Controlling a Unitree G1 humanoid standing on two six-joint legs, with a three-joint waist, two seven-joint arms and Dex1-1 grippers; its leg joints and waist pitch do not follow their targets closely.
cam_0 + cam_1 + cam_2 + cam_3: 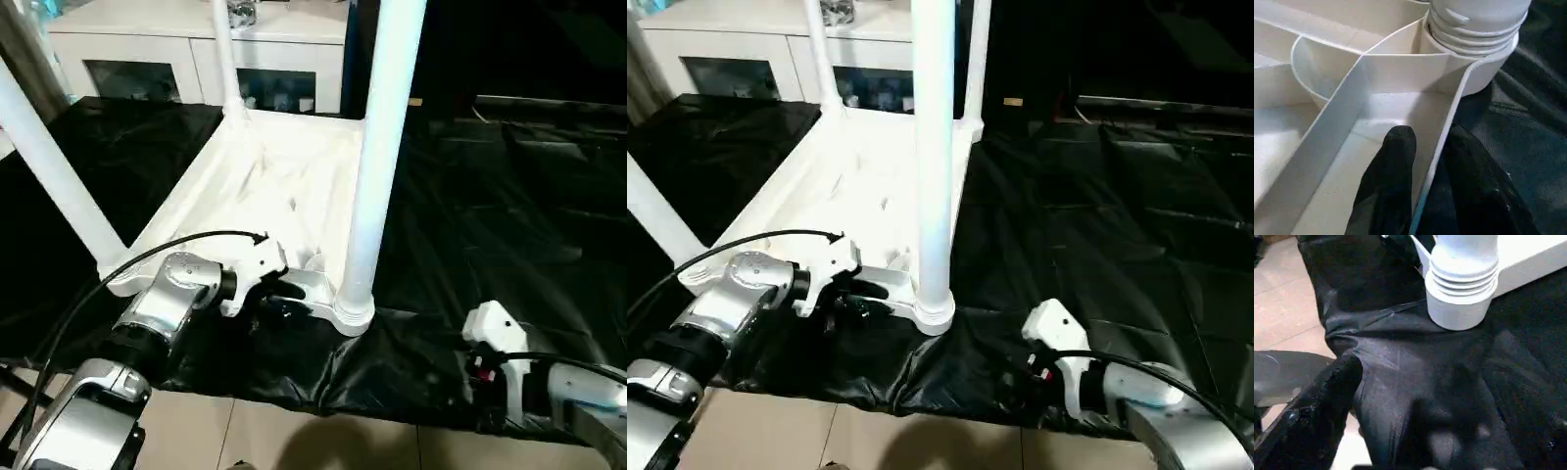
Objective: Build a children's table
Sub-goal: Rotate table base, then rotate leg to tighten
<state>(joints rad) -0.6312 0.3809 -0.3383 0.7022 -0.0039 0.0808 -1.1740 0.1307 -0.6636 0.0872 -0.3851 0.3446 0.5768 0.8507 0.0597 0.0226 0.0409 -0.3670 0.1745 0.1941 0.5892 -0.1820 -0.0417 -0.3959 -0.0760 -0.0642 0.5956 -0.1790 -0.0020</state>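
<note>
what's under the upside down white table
A black sheet covers the surface under the children's table, hanging in folds over the near edge. Whatever lies beneath the sheet is hidden. Tan floor tiles show below that edge.

Upturned children's table (862, 186) on black sheet (1097, 225), left pincer (860, 294) at its rim

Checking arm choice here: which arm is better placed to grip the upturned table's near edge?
Left. The left gripper straddles the children's table rim wall beside the near leg; the right gripper sits apart over black sheet.
</note>
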